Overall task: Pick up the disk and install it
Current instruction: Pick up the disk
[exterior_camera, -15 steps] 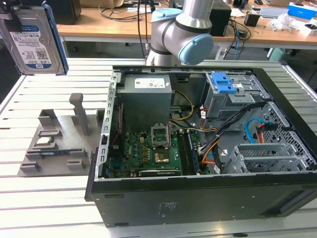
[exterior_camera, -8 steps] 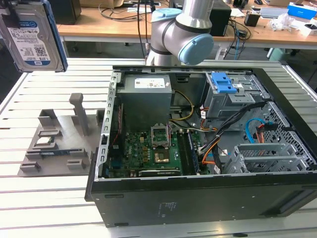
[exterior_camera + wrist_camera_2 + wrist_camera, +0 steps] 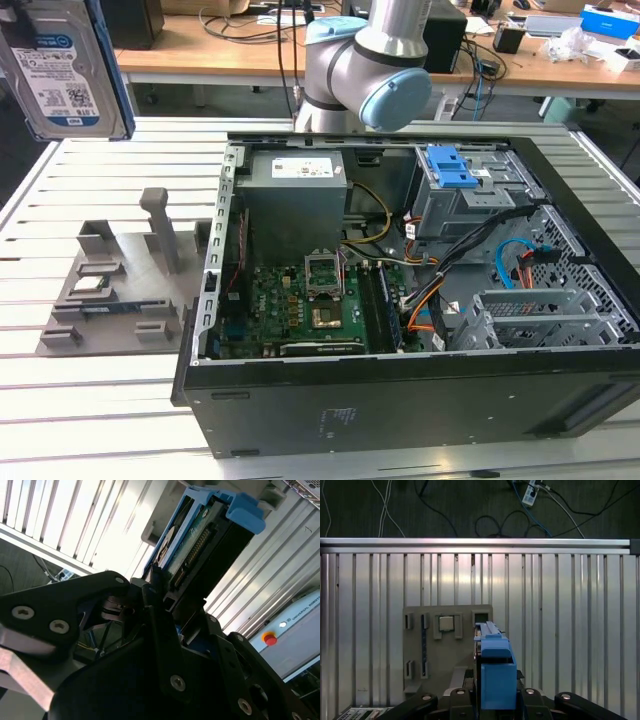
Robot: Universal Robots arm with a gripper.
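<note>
one disk (image 3: 65, 65), silver in its blue bracket (image 3: 495, 675), sits clamped edge-on in the gripper (image 3: 172, 605), held high above the grey fixture tray (image 3: 120, 275), well apart from the open pc case (image 3: 400, 400), probably to clear its wall.

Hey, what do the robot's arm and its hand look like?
The arm is made of round silver-grey segments with pale blue caps on the joints. The hand is black, built from flat angular plates dotted with silver screws.

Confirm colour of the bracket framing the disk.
Blue; the bracket on the disk shows best in the first wrist view.
</note>
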